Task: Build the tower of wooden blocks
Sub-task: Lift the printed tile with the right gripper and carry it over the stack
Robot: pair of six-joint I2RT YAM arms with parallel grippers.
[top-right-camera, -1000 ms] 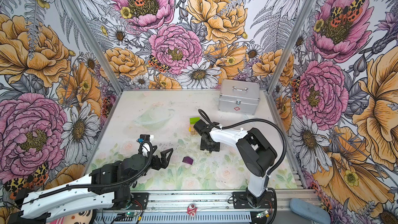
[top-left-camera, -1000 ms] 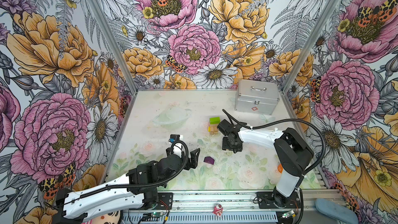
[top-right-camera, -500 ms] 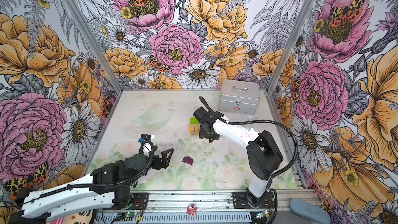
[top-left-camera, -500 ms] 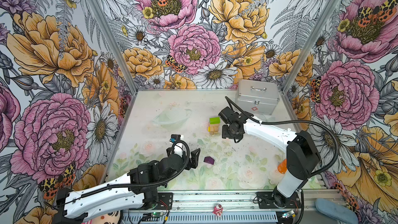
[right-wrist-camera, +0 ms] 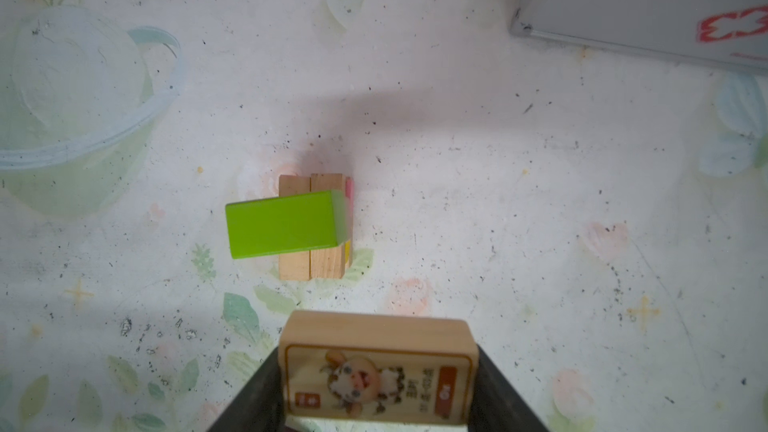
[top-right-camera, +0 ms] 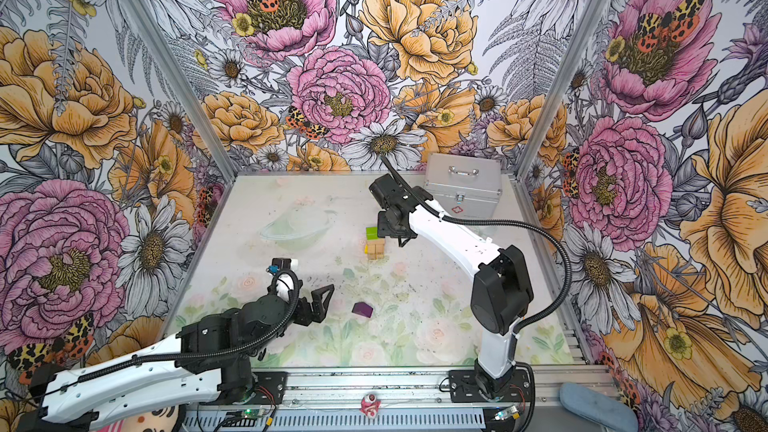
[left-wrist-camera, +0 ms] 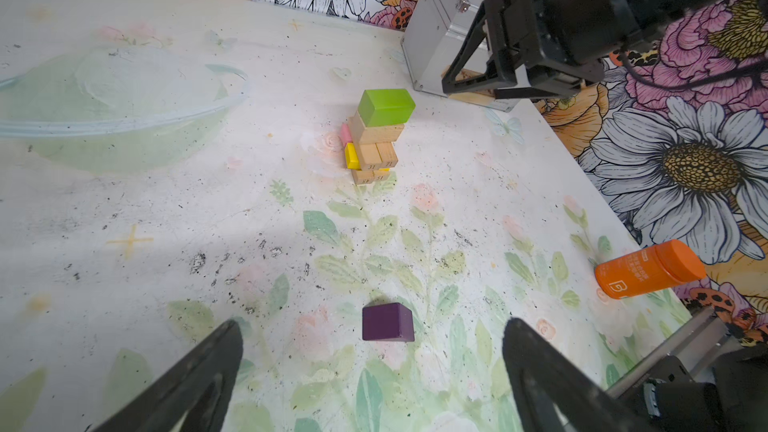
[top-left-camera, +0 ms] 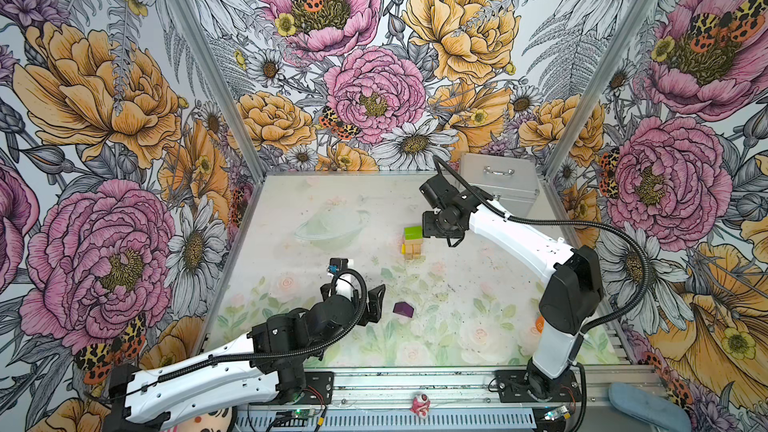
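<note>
A red cross sign [top-right-camera: 456, 209] marks the silver case [top-right-camera: 463, 191]; tan wood blocks [left-wrist-camera: 376, 155] in the tower [left-wrist-camera: 380, 135] bear small numbers, perhaps 31.

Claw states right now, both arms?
Left claw: open, holding nothing.
Right claw: closed on a tan wood block.

Twin arms in white shell with black joints.
Left arm [top-left-camera: 199, 384] and right arm [top-left-camera: 515, 238] alike: ribbed black cable [top-left-camera: 602, 224] looped alongside, small screw holes dotting the white links.
</note>
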